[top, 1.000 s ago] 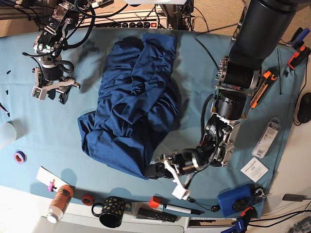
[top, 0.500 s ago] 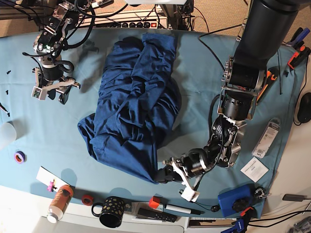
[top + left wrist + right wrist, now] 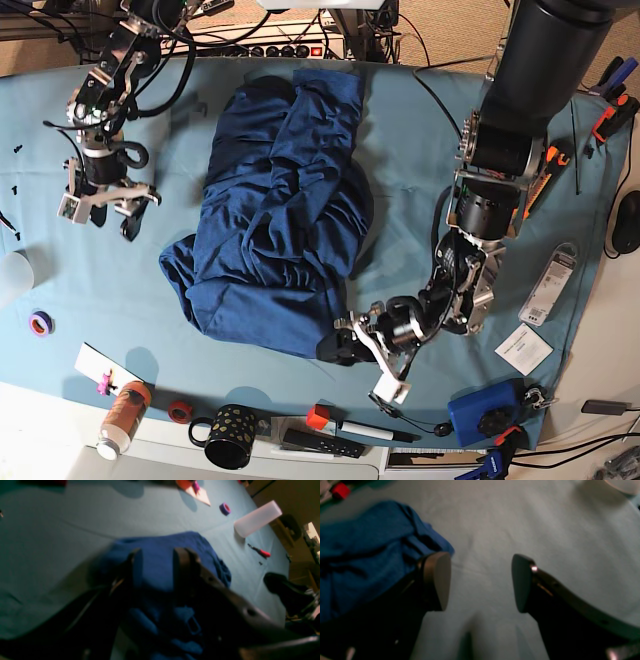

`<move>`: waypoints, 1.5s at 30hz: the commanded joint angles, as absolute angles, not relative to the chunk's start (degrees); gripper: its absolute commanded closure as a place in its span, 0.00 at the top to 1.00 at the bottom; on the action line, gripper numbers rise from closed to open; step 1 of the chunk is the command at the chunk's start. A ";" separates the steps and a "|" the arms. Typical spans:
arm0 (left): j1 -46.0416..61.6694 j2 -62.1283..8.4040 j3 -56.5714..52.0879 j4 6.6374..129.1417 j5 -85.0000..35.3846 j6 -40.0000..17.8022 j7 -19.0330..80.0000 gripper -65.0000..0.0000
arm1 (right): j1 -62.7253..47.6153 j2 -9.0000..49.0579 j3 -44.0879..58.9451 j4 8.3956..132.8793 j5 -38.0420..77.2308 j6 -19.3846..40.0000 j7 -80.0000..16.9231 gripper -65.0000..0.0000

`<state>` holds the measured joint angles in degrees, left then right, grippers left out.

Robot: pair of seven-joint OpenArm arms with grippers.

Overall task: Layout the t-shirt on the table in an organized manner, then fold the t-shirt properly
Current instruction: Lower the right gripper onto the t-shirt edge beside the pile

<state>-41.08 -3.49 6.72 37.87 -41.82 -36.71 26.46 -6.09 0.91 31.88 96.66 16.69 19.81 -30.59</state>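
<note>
on table (image 3: 420, 120) plain navy t-shirt (image 3: 275, 220), no readable writing

L arm is seen at the base view's right, folded down steeply, wrist bent low toward the near edge. L claw (image 3: 340, 347) is held low and roughly horizontal, fingers (image 3: 181, 562) parted w/ a moderate gap, dark blue cloth visible between them; contact can't be told, wrist view too blurred. R arm is seen at the base view's left, forearm angled down from the far edge. R claw (image 3: 98, 213) is pointed downward, fingers (image 3: 437, 580) spread wide apart, nothing held between them.
</note>
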 commanded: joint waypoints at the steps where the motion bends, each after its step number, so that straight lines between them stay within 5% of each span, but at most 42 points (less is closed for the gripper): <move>1: -43.00 -3.29 6.57 38.85 -43.09 -37.54 24.95 0.32 | -4.47 1.41 31.92 96.57 17.15 20.03 -28.97 0.58; 15: -42.70 -2.52 6.57 38.85 -43.05 -37.54 24.97 0.32 | 8.54 1.41 31.81 72.42 20.58 24.58 -28.88 0.58; 27: -42.70 -2.37 6.57 38.87 -43.05 -37.54 24.77 0.32 | 10.63 1.41 31.81 70.76 24.03 24.71 -29.69 0.58; 34: -42.68 -2.37 6.57 38.85 -43.05 -37.52 24.77 0.32 | 10.61 1.43 31.83 70.76 25.93 33.91 -30.46 0.11; 38: -42.68 -2.37 6.57 38.85 -43.03 -37.52 24.80 0.32 | 10.61 1.43 31.83 70.76 27.64 36.45 -30.57 0.00; 45: -42.65 -2.37 6.57 38.85 -42.72 -37.52 24.69 0.32 | 10.11 1.41 31.83 70.87 27.64 40.00 -32.60 0.00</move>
<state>-40.53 -2.48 6.68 37.87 -41.63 -36.73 26.39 9.19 0.93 31.88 69.84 26.48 39.24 -33.43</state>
